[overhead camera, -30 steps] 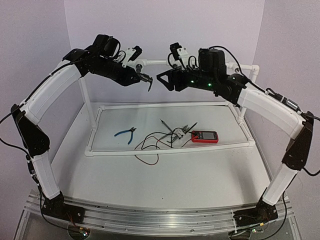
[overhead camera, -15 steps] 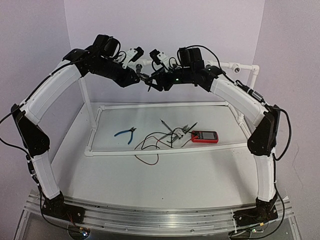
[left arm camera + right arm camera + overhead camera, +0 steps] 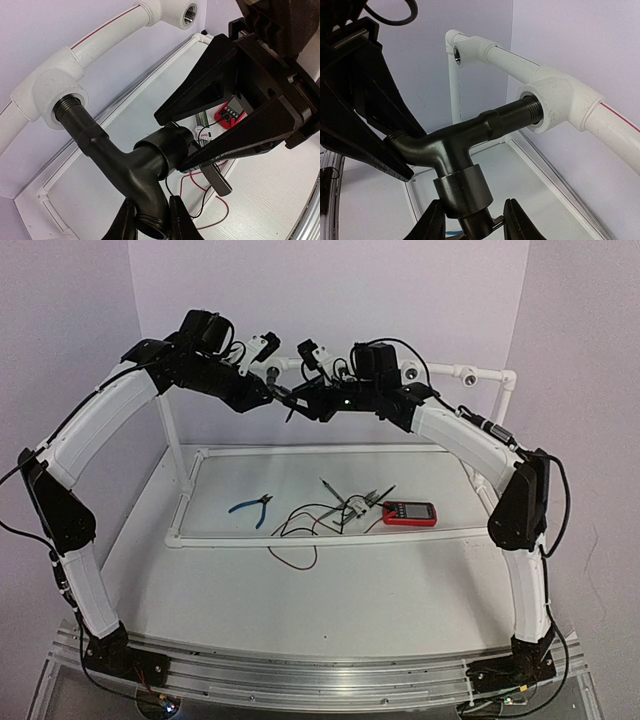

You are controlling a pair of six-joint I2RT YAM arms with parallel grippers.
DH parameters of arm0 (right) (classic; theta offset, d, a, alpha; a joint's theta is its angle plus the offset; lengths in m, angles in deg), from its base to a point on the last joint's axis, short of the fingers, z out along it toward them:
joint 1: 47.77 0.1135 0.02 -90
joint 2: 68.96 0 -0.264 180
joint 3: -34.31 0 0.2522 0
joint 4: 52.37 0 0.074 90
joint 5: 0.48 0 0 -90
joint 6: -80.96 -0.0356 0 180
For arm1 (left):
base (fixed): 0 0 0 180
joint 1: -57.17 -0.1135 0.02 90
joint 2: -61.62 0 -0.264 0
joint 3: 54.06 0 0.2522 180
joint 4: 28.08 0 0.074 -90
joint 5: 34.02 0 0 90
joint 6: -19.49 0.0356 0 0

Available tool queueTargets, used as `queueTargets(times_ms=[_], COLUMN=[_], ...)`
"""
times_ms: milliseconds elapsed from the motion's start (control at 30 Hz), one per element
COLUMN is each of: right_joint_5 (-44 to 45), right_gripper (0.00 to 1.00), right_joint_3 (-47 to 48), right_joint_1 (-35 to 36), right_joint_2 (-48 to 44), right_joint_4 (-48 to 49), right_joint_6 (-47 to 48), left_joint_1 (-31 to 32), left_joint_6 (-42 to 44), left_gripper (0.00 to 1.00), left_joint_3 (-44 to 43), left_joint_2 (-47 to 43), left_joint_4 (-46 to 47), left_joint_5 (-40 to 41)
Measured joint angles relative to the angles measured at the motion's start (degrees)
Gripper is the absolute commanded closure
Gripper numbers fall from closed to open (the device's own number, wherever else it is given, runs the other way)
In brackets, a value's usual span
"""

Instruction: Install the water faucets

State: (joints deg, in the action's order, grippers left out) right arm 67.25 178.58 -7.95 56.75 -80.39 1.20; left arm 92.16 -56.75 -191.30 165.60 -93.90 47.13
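Right, my left gripper pinches the faucet by its spout, thread in the white socket at ten o'clock; my right gripper straddles its cap, jaws partly open.

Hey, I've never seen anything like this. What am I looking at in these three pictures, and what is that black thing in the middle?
These are two robot arms, the left arm and the right arm, bolted at the near edge of a table. The wide picture comes from a fixed camera above and behind them. The two close-ups come from a small camera on each wrist. On the table lie blue-handled pliers, a red meter and some loose wires. The black thing is a water faucet, with its threaded end sitting in a white pipe socket. The left pincer is shut on its spout. The right pincer stands open around its round cap, with a gap showing on one side.
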Motion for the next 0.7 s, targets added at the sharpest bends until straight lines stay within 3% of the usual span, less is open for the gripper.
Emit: queueTargets(times_ms=[333,700], right_joint_5=[1.95,10.21], right_gripper=[0.68,0.69], right_joint_3=[-5.28,-15.04], right_joint_1=[1.32,4.14], right_joint_2=[1.32,1.75], right_joint_4=[12.16,33.02], right_joint_6=[-4.59,-15.82], left_joint_1=[-0.99,-1.23], left_joint_6=[-0.06,-0.32], left_gripper=[1.00,0.70], left_joint_3=[0.23,6.10], left_joint_2=[-0.22,-3.31], left_joint_4=[0.11,5.95], left_joint_5=[1.89,5.53])
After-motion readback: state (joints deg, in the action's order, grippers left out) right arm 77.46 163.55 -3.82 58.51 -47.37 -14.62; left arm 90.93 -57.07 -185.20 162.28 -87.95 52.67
